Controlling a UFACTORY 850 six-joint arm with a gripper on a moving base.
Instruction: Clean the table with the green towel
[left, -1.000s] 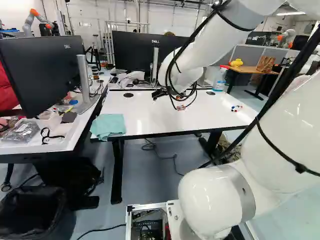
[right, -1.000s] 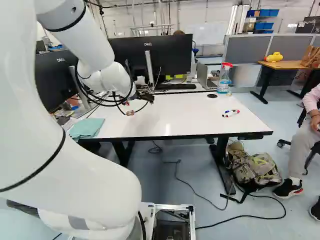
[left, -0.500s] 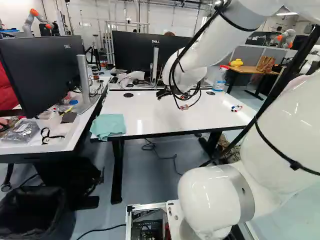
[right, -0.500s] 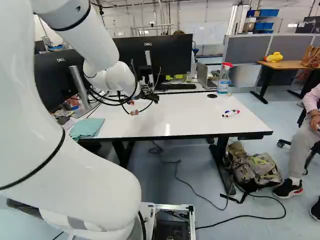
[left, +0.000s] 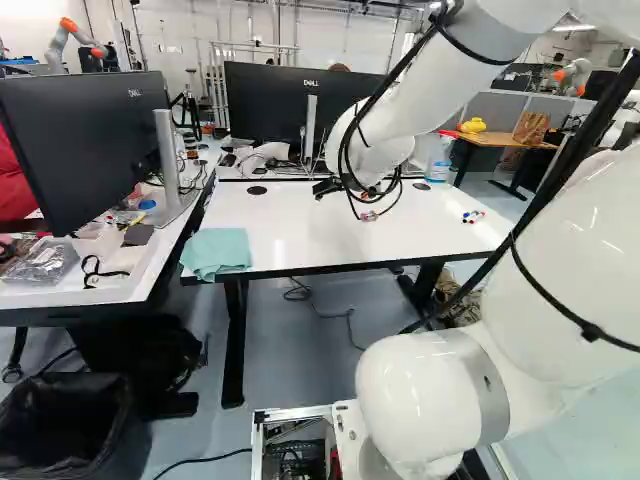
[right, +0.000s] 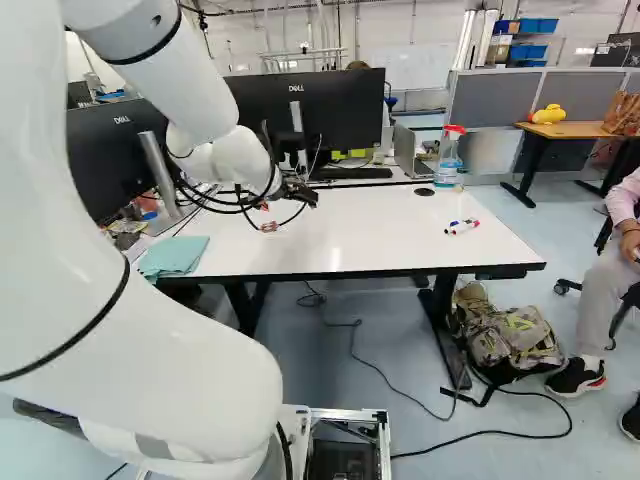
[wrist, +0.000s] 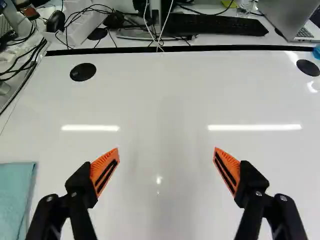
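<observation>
Right, my gripper (wrist: 166, 148) stands wide open, holding nothing, above the table (wrist: 165, 100). The green towel (left: 217, 252) lies at the near left corner, overhanging; a clumsy sideways nudge could slide it off.

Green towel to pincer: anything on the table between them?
Nothing visible. The wrist view shows only bare white tabletop between the green towel and the open pincer.

Glossy white table (left: 345, 235); matt cloth towel (left: 216, 252); glossy white arm (left: 435, 395).
</observation>
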